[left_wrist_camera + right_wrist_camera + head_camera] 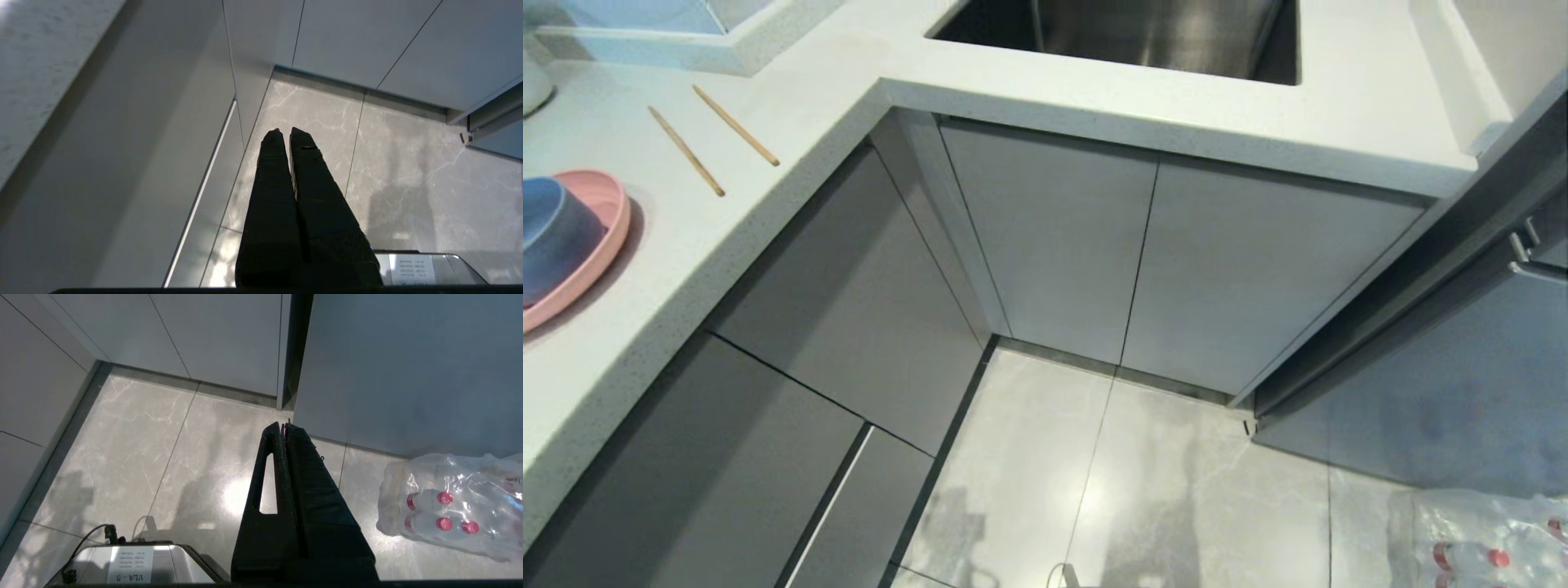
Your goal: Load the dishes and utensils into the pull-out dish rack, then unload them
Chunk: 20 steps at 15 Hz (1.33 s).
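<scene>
On the white counter at the left of the head view, a periwinkle-blue bowl (547, 241) sits on a salmon-pink plate (600, 245). Two pale wooden chopsticks (711, 139) lie apart on the counter behind them. The fork is out of view. No wire dish rack shows; only shut grey cabinet fronts (849, 302) below the counter. My left gripper (286, 131) hangs shut and empty over the floor beside the left cabinets. My right gripper (284, 425) also hangs shut and empty above the floor tiles. Neither arm shows in the head view.
A steel sink (1127, 33) is set in the counter ahead. A grey appliance door (1437, 384) stands at the right. A plastic-wrapped pack of red-capped bottles (453, 502) lies on the floor at the right. The robot's base (135, 561) shows below the grippers.
</scene>
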Available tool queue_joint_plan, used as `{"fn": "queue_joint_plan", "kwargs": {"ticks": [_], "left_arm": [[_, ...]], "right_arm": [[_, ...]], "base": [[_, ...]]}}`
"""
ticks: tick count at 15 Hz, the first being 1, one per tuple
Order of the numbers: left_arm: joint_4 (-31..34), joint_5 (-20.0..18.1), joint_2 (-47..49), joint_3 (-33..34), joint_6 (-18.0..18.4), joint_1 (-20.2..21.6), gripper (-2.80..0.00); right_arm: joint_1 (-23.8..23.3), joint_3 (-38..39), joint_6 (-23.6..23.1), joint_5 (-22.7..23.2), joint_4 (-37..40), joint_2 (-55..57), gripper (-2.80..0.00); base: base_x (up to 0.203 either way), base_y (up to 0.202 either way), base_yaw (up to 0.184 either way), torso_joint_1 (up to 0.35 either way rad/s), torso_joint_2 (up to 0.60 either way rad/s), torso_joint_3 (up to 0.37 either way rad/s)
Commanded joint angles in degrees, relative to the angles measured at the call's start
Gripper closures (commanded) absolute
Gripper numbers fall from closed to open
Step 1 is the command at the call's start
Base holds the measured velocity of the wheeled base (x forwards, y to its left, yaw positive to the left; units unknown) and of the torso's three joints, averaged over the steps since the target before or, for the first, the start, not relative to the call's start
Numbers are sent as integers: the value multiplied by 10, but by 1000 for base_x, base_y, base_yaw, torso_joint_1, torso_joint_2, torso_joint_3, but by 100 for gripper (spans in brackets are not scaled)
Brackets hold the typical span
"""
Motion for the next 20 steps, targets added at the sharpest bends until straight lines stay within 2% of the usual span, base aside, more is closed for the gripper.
{"fn": "queue_joint_plan", "kwargs": {"ticks": [1, 20], "left_arm": [[0, 1, 1, 0, 0, 0, 0], [0, 0, 1, 0, 0, 0, 0]], "right_arm": [[0, 0, 0, 0, 0, 0, 0], [0, 0, 0, 0, 0, 0, 0]], "base": [[0, 0, 0, 0, 2, 195], [0, 0, 0, 3, 2, 206]]}}
